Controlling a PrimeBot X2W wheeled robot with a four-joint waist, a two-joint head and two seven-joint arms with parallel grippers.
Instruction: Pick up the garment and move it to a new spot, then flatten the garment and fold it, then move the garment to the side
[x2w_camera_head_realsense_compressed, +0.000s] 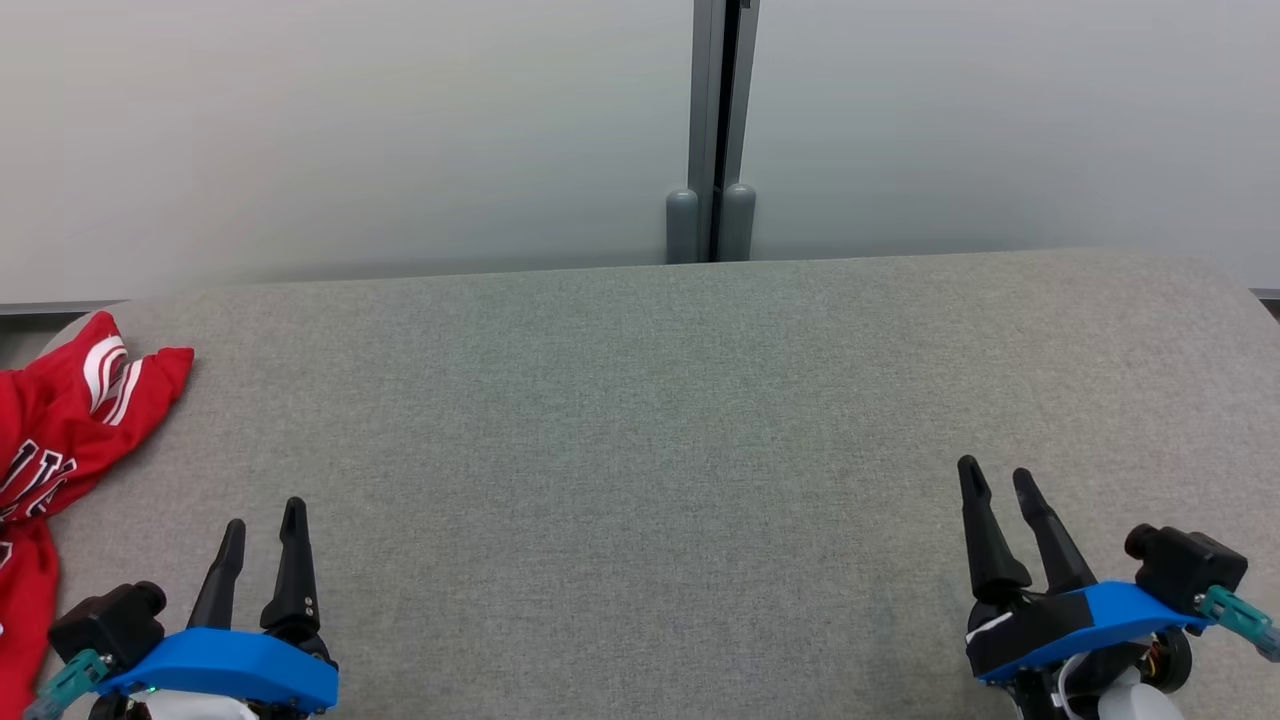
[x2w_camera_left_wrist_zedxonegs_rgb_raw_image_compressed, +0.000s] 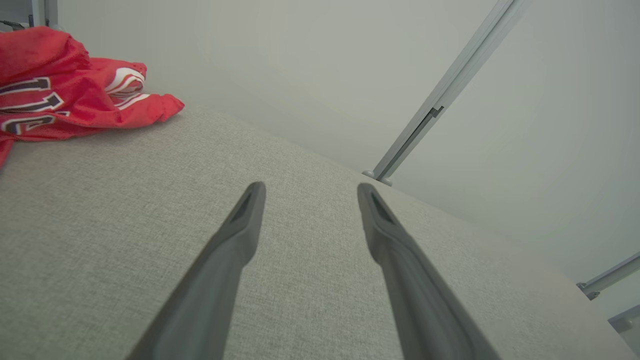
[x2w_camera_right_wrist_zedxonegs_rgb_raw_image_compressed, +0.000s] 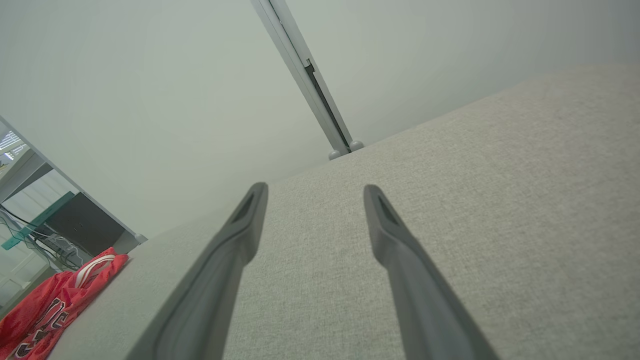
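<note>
Red garment (x2w_camera_head_realsense_compressed: 60, 440) lies crumpled at the far-left edge of the bench (x2w_camera_head_realsense_compressed: 640, 420), not yet picked up. My left end effector (x2w_camera_head_realsense_compressed: 264, 514) is wide and empty, near it, so I'd grab with that. My right end effector (x2w_camera_head_realsense_compressed: 996, 472) is wide and empty too, well apart.

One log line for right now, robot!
garment: crumpled, far left, untouched | left claw: open, empty | right claw: open, empty

One red garment (x2w_camera_head_realsense_compressed: 60, 440), one grey table (x2w_camera_head_realsense_compressed: 640, 420), two claws (x2w_camera_head_realsense_compressed: 264, 514) (x2w_camera_head_realsense_compressed: 997, 472), one wall post (x2w_camera_head_realsense_compressed: 720, 130).
</note>
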